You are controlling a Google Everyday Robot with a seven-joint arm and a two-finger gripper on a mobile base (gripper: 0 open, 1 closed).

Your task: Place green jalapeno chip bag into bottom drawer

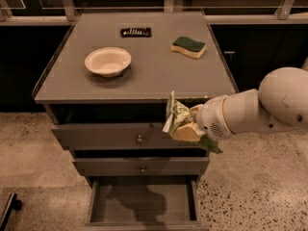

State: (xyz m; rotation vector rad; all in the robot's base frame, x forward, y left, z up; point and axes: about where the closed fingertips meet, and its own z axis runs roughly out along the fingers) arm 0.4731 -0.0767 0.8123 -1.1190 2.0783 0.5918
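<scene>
My gripper point(185, 124) is shut on the green jalapeno chip bag point(177, 112), a crinkled green bag with a white side strip. I hold it in the air in front of the cabinet, off the front edge of the top, level with the upper knobbed drawer point(130, 136). The bottom drawer point(144, 203) stands pulled open below and a little to the left of the bag, its flat grey floor bare. My white arm point(260, 112) reaches in from the right.
On the cabinet top point(144, 76) sit a white bowl point(108, 61), a green-topped yellow sponge point(188, 46) and a small black object point(135, 32). A second knobbed drawer point(142, 166) is shut. The floor is speckled stone. A dark object point(7, 208) lies at the lower left.
</scene>
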